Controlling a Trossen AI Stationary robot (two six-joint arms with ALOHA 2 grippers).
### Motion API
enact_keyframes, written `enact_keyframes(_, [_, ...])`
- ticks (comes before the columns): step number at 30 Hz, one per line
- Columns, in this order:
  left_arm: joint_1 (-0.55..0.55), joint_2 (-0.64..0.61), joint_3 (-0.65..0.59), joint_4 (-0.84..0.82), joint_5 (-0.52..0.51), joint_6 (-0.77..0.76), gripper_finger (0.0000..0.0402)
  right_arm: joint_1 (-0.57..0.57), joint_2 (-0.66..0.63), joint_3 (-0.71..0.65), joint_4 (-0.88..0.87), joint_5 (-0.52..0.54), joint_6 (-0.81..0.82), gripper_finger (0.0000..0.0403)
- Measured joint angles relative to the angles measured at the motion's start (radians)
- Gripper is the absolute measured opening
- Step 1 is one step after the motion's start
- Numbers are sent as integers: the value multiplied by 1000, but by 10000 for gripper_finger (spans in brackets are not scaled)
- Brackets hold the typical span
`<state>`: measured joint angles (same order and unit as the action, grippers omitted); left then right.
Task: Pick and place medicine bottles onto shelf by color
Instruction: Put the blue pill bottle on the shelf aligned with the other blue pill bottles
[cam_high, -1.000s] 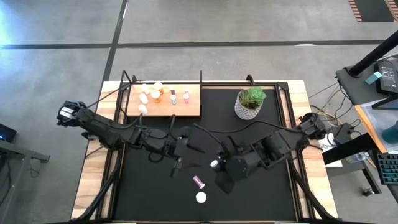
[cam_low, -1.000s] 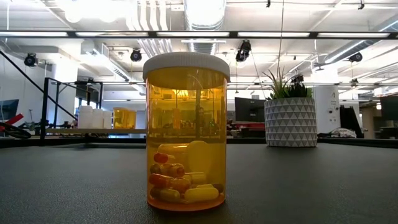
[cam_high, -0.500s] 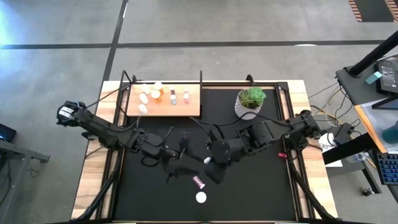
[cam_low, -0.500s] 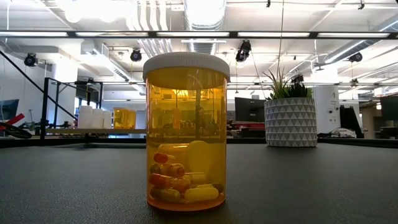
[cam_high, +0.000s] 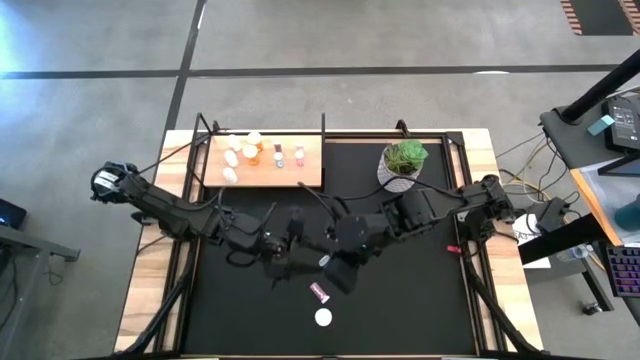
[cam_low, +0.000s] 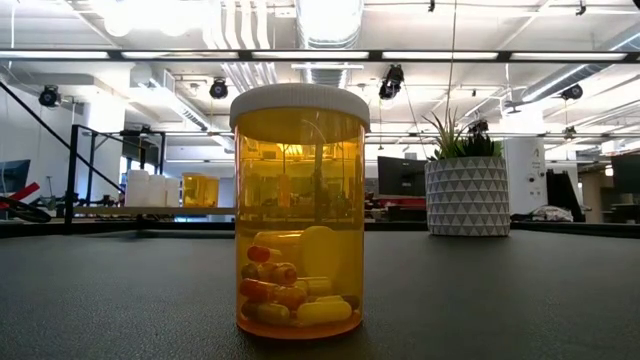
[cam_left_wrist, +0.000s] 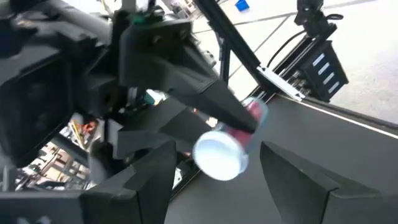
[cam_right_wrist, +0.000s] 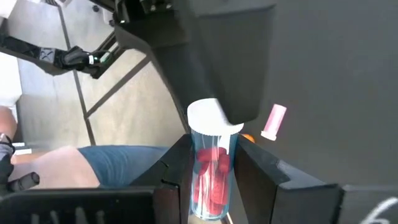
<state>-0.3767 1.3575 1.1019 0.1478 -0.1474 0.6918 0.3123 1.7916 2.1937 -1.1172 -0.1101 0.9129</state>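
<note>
Far left on the worktop (cam_high: 400, 300), the shelf (cam_high: 310, 172) already carries a small cluster of medicine bottles (cam_high: 250, 150), and nothing there has shifted.

Your left pincer (cam_high: 298, 252) has stayed roughly in place near the middle of the mat over the last second. Its fingers (cam_left_wrist: 149, 180) stand apart with nothing clamped, and in its wrist view they frame a white-capped bottle just ahead.

That red-filled bottle (cam_left_wrist: 224, 149) is the one in play. It hangs above the mat, gripped by the body in your right pincer (cam_right_wrist: 211, 158), cap toward the left arm. The right arm has swung well to the left, so the two pincers now meet near the centre, and a dark left finger sits right at the cap. I judge this a hand-over about to happen, which would let the left arm carry the bottle to the shelf.

Just below the meeting point a pink bottle (cam_high: 318, 292) lies on its side, and a white-capped one (cam_high: 323, 318) stands near it; both wait their turn. Further right, the potted plant (cam_high: 403, 165) is untouched.
</note>
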Motion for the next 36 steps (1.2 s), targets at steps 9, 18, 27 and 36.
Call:
enact_keyframes(9, [0, 0, -1, -2, 1, 2, 217, -22, 17, 0, 16, -8, -36, 91])
enact_keyframes(18, [0, 0, -3, -3, -2, 2, 217, -31, 24, 1, 56, -48, -75, 91])
enact_keyframes(27, [0, 0, -7, -10, -9, 2, 189, -31, 24, 2, 57, -74, -79, 91])
enact_keyframes(36, [0, 0, -7, -26, -10, 2, 126, -31, 24, 2, 48, -97, -80, 91])
